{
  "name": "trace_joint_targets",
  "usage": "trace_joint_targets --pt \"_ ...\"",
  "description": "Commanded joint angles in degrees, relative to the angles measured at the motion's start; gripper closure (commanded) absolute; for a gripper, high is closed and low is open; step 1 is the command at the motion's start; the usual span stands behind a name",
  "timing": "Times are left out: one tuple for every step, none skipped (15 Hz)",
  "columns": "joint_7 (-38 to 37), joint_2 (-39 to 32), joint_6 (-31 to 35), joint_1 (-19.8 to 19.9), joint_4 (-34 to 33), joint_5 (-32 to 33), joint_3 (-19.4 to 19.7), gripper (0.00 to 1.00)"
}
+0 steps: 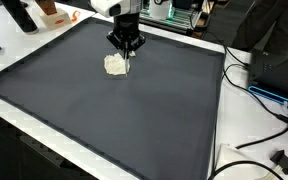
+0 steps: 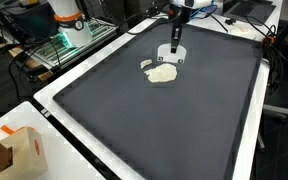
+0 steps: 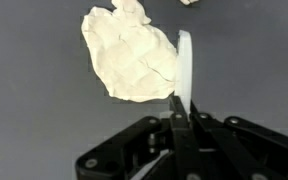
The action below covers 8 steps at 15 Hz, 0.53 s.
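"What's on the left of the dark grey mat (image 1: 134, 120) covering the desk (image 1: 222, 155)?"

"A crumpled cream-coloured lump (image 3: 129, 60). It looks soft and lies flat on the mat, towards the far edge in both exterior views."

"And to its right?"

"A thin white flat piece (image 3: 185, 70), standing on edge. In the wrist view it touches the lump's right side."

"What about the end effector (image 3: 181, 112)?"

"It's black and hangs right above the lump, with its fingers drawn narrow, pinching the near end of that white piece."
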<state>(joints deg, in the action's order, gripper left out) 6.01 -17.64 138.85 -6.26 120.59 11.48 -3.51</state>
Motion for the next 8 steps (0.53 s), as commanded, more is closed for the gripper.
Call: trace_joint_targets --pt "0.3 -0.3 2.9 0.4 1.4 1.1 0.2 0.99" --pt "-0.1 -0.4 3.0 0.3 1.4 1.3 0.5 0.99" --pt "-0.2 -0.5 3.2 0.3 1.4 1.5 0.6 0.99" --pt "-0.6 -0.4 3.2 0.2 1.5 1.8 0.8 0.99" --pt "-0.9 -0.3 3.1 0.1 1.5 2.1 1.0 0.99" --pt "-1.1 -0.3 2.9 0.1 1.5 2.3 1.2 0.99" --pt "-1.2 -0.3 3.0 0.1 1.4 2.4 1.4 0.99" --pt "-1.0 -0.4 3.2 0.2 1.5 2.3 1.4 0.99"
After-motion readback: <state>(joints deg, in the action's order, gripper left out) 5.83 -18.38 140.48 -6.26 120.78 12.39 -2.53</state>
